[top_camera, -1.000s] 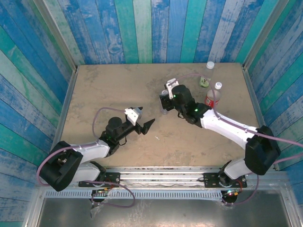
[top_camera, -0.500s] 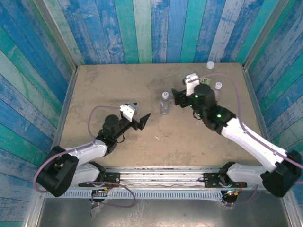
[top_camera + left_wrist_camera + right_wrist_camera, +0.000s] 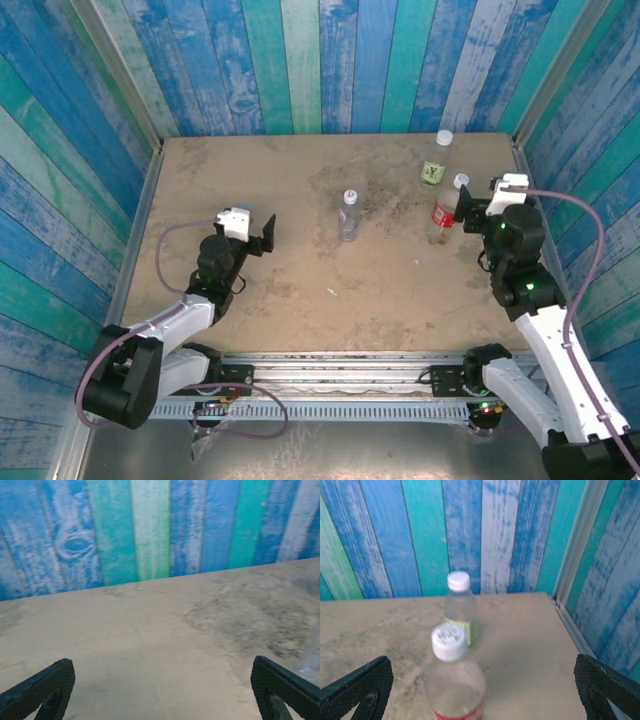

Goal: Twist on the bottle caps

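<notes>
Right wrist: clear, white-capped red-labelled bottle [image 3: 455,687] before green-labelled bottle [image 3: 460,611]; left pincer [image 3: 162,679], right pincer [image 3: 482,680] agape.

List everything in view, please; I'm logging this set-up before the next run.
plain bottle: one, clear bluish, mid-table
green-yellow-labelled bottle: one, clear, far right of the table
red-labelled bottle: one, clear, just nearer than the green-yellow one
bottle caps: three, white, one atop each bottle
fleck: one, white, on the table nearer than the plain bottle
table: one, sandy tan
walls: blue, teal and green planks, on three sides
arms: two, white and black, left and right
left gripper: black fingers, open, over the table's left
right gripper: black fingers, open, right of the red-labelled bottle
</notes>
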You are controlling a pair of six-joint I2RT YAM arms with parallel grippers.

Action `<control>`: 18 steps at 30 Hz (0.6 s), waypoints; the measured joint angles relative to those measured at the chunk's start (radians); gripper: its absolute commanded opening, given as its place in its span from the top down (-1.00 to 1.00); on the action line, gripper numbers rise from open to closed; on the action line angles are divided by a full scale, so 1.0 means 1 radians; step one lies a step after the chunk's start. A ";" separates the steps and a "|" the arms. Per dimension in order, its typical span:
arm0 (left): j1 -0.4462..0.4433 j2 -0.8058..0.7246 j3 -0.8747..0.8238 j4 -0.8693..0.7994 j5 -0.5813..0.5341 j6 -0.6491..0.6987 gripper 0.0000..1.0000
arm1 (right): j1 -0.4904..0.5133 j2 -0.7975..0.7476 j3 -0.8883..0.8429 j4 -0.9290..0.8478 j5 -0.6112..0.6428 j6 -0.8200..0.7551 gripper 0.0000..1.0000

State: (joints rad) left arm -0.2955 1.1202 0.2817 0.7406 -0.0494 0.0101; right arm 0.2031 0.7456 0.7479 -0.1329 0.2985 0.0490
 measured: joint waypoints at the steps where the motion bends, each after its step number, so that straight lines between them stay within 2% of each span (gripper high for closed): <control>1: 0.008 -0.002 0.000 -0.008 -0.019 0.001 -0.88 | -0.005 -0.014 -0.037 0.005 -0.011 -0.001 -0.93; 9: 0.066 -0.006 -0.010 0.013 -0.077 0.016 -0.87 | -0.006 -0.101 -0.318 0.123 -0.132 -0.043 -1.00; 18: 0.171 0.070 0.008 0.006 -0.044 -0.015 -0.88 | -0.007 0.078 -0.489 0.410 -0.165 -0.109 -1.00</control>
State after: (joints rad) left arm -0.1249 1.1900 0.2901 0.7471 -0.0937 -0.0048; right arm 0.1963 0.8234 0.2584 0.2771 0.1333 -0.0601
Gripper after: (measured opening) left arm 0.938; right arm 0.996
